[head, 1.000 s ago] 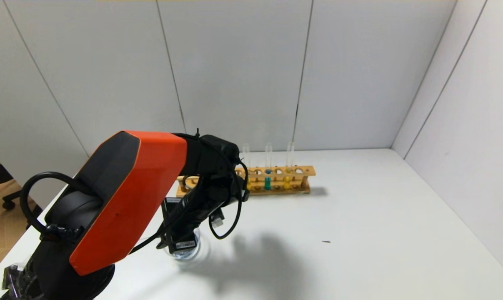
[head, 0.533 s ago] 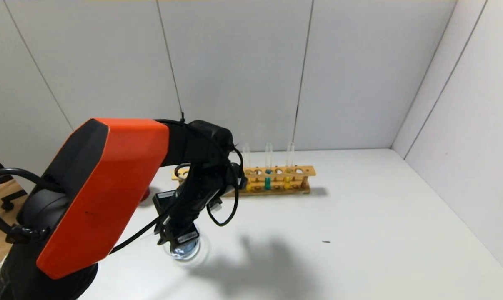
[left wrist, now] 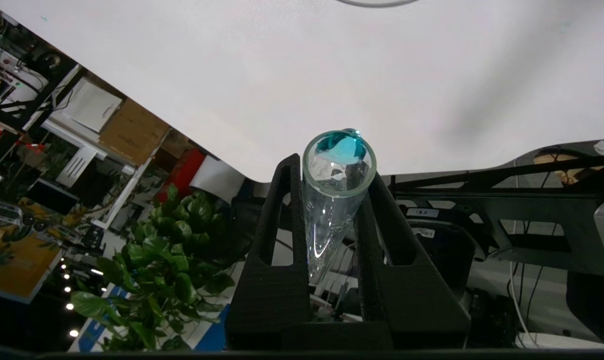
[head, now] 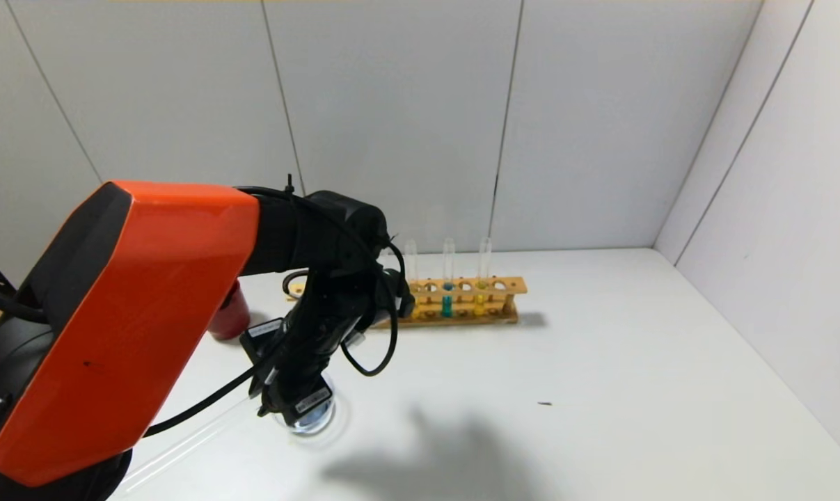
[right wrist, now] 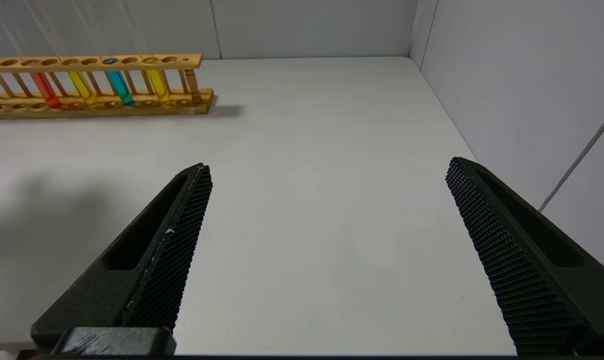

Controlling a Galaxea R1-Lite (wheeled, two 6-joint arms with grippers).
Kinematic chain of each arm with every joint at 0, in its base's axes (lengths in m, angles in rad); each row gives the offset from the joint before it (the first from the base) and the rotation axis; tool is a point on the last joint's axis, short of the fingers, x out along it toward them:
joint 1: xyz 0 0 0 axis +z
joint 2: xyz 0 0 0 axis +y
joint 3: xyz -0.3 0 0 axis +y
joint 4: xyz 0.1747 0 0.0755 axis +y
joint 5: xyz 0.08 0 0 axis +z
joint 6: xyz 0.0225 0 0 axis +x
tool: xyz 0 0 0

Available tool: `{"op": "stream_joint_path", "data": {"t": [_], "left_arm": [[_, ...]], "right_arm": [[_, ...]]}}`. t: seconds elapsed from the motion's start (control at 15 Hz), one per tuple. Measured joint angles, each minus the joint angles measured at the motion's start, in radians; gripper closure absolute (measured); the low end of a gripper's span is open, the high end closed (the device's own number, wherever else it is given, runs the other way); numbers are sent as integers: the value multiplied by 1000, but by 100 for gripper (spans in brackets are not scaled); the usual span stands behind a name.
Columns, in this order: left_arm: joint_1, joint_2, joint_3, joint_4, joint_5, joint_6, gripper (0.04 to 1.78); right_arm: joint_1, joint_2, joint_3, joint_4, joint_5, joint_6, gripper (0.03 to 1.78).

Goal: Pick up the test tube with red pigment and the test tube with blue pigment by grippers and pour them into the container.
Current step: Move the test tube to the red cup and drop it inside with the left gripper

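My left gripper [head: 296, 402] is shut on a clear test tube [left wrist: 338, 165] and holds it tilted just above the clear glass container [head: 313, 419]. Teal-blue liquid sits at the tube's mouth in the left wrist view, and the container's rim [left wrist: 377, 2] shows there too. In the head view the tube's body [head: 190, 438] slants faintly towards the front left. The red-pigment tube [right wrist: 45, 90] stands in the wooden rack [head: 461, 316]. Another teal-blue tube [head: 447, 305] stands there too. My right gripper [right wrist: 327, 167] is open and empty above the bare table, out of the head view.
A dark red cup [head: 228, 314] stands left of the rack, behind my left arm. Yellow-liquid tubes [right wrist: 83, 87] also stand in the rack. White walls close the table at the back and right. A small dark speck [head: 545, 403] lies on the table.
My left arm has swung up and to the left, uncovering the red cup. The wrist has tilted further while the gripper stays over the container with the tube.
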Motion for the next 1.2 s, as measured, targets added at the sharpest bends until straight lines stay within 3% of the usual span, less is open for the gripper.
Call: {"op": "stream_joint_path", "data": {"t": [1.2], "left_arm": [[-19, 73, -6, 0, 12, 11, 151]], "right_arm": [[0, 0, 0, 0, 0, 0, 10]]}}
